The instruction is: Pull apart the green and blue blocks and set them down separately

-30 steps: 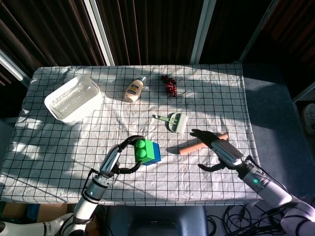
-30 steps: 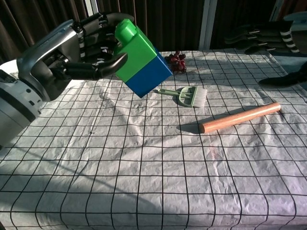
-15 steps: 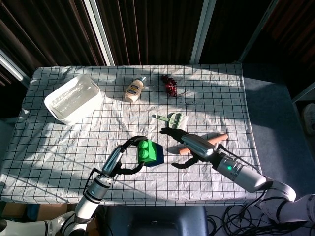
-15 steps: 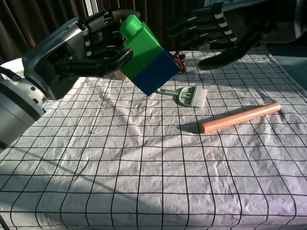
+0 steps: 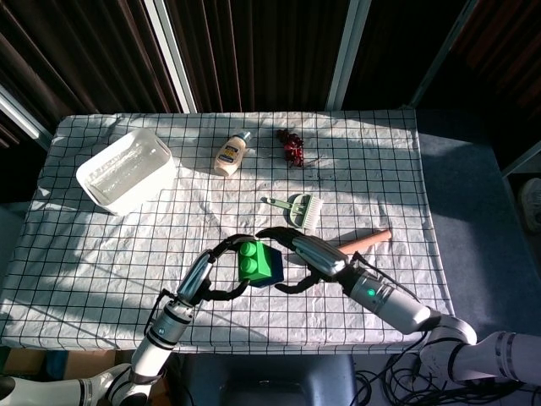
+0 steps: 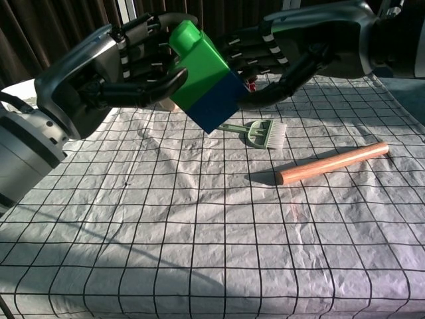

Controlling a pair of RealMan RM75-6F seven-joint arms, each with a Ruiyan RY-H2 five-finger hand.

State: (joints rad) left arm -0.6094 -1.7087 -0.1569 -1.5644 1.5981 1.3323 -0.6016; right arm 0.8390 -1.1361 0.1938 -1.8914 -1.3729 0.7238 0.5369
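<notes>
The green block (image 5: 254, 260) (image 6: 199, 63) and the blue block (image 6: 216, 103) are joined and held tilted in the air above the checked cloth, green end up. My left hand (image 5: 213, 272) (image 6: 126, 66) grips the green end from the left. My right hand (image 5: 308, 255) (image 6: 282, 53) has its fingers spread and cupped around the blue end from the right, thumb at the blue block's right side. Whether those fingers press on the block is not clear. In the head view the blue block is still visible beside the green block.
A wooden rod (image 5: 368, 239) (image 6: 332, 163) lies to the right on the cloth, a green hand brush (image 5: 296, 208) (image 6: 260, 131) behind it. Farther back are a sauce bottle (image 5: 230, 154), red berries (image 5: 292, 148) and a white tub (image 5: 127, 169) at the far left.
My right hand swept in from the right, over the rod, and now cups the blue end. The left hand tilted the joined blocks slightly and kept its hold.
</notes>
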